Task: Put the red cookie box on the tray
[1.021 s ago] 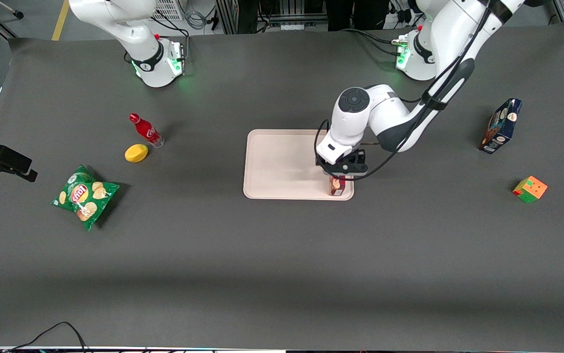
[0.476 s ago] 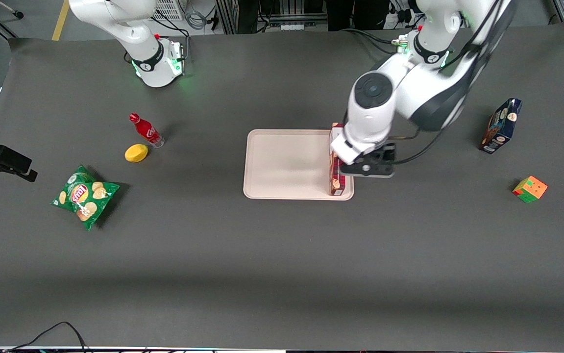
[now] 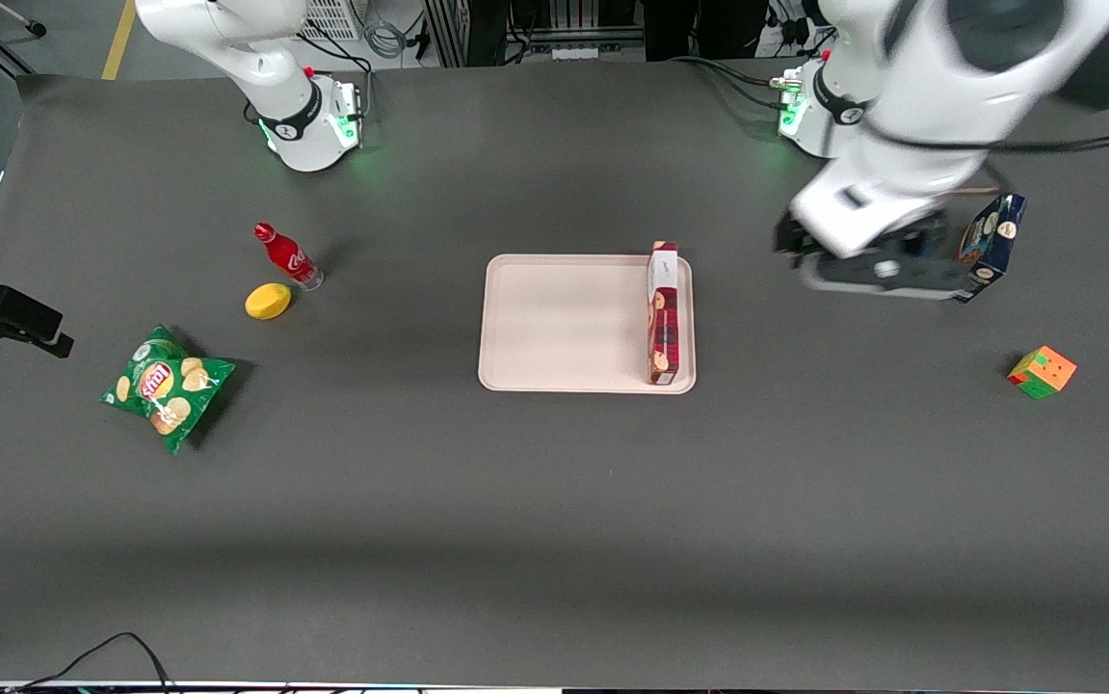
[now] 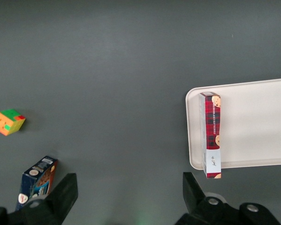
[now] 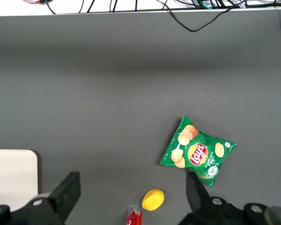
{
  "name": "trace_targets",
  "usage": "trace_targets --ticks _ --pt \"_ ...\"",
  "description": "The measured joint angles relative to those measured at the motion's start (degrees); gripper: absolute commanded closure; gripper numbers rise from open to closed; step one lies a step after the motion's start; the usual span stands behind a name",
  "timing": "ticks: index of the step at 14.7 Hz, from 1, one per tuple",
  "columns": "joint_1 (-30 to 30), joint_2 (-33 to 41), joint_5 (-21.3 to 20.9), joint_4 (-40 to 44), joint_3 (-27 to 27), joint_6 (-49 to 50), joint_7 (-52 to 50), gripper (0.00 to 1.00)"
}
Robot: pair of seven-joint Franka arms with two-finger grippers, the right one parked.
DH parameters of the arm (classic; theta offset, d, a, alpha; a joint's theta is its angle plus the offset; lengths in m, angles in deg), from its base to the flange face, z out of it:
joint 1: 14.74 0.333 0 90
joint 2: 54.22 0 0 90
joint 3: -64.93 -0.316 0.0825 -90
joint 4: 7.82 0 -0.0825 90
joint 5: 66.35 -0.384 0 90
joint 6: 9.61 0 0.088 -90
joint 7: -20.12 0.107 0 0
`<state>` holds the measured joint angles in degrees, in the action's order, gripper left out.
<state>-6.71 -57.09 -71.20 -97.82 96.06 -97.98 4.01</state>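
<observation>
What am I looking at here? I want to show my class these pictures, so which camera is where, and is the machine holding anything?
These are two robot arms at a dark table. One camera looks down from the front; one sits on each arm's wrist. The working arm's gripper hangs open and empty above the table, beside the dark blue snack box. The red cookie box lies on the tray, along its edge nearest the working arm. Also on the table: a colour cube, a chips bag, a lemon and a cola bottle.

Long red-plaid cardboard cookie box with a white end; pale beige plastic tray; black tool; dark grey bench.
</observation>
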Motion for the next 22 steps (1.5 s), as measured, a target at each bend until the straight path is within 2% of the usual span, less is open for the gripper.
trace_targets --ticks 3,6,9,11,13,17,22 --pt "0.0 6.7 3.4 -6.5 -8.9 -3.9 6.6 0.0" --pt "-0.1 13.5 6.7 -17.3 -11.8 -10.8 7.9 0.0" --pt "-2.9 15.9 8.6 -21.2 -14.3 -12.5 8.0 0.0" --pt "-9.5 15.8 8.5 -21.5 -20.0 -12.6 8.0 0.0" --pt "-12.3 15.6 7.8 -21.5 -23.3 -12.6 8.1 0.0" --pt "-10.7 13.5 5.5 -20.6 -23.6 -13.4 8.3 0.0" --pt "-9.0 4.1 4.5 -14.1 -23.0 -14.7 8.4 0.0"
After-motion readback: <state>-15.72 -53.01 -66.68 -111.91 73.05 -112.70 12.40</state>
